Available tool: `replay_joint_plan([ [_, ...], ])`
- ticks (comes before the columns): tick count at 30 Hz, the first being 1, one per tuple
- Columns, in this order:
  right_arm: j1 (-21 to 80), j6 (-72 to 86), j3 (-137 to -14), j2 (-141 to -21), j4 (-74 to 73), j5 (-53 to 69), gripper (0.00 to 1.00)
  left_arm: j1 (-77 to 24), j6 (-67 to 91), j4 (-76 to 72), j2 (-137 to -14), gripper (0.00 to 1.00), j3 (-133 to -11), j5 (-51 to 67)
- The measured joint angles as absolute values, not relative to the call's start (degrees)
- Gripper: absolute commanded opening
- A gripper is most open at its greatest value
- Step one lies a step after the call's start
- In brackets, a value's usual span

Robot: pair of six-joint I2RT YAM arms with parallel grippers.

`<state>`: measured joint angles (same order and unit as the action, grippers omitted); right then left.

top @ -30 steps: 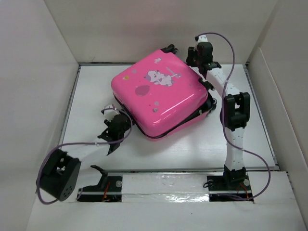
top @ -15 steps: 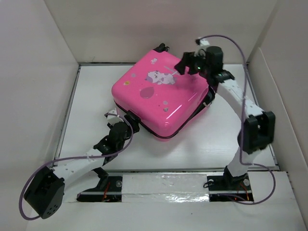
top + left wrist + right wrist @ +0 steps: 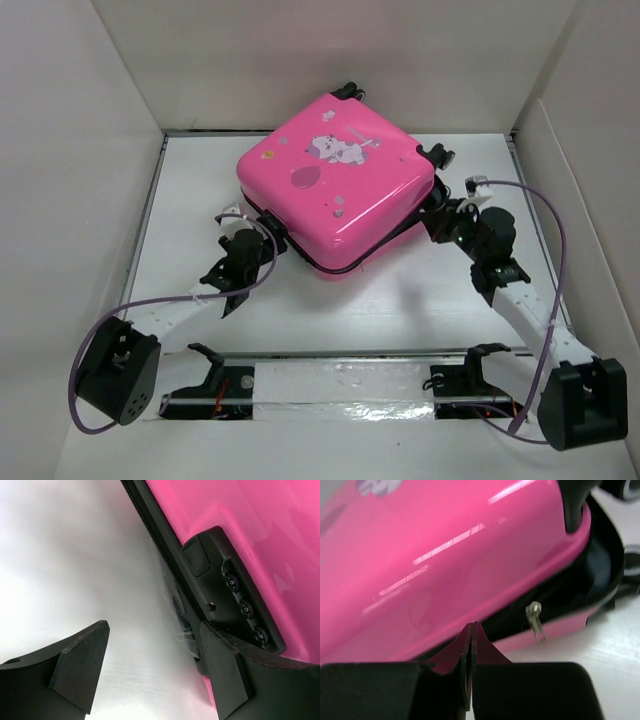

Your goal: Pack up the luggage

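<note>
Left jaws wide apart, empty, at the black combination lock (image 3: 230,585) on the near-left side of the luggage (image 3: 335,180). Right jaws pressed together, gripping nothing, at its slightly gaping right seam, beside a zipper pull (image 3: 535,621). Luggage lies flat mid-worktop (image 3: 400,300), toward far edge.

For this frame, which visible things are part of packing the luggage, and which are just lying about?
Job in hand: pink suitcase, its zipper pull, its combination lock, left pincer, right pincer.
Just there: white table, purple cables, enclosure walls.
</note>
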<state>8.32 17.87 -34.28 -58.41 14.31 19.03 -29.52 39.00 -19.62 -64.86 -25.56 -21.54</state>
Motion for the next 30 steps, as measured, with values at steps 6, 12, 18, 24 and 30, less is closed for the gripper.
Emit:
replay_joint_plan([
  [6,7.9,18.9,-28.4,-49.7,13.5,12.8,0.21,-31.7,39.0,-22.5,-63.3,0.71,-25.8,-24.6],
  [12,6.1,20.0,-28.4,-52.7,13.2,8.3,0.16,-31.6,41.8,-26.4,-46.2,0.68,-21.9,-31.8],
  [18,5.9,21.0,-28.4,-56.1,13.8,6.1,0.05,-22.1,43.5,-28.9,-47.3,0.71,-27.7,-32.6],
  [24,6.0,20.9,-28.4,-56.7,13.7,6.2,0.06,-11.4,43.8,-26.3,-78.5,0.72,-57.6,-20.2],
  [30,6.2,20.3,-28.1,-53.5,13.2,4.2,0.06,-4.6,41.5,-14.7,-104.2,0.72,-85.8,-10.0],
])
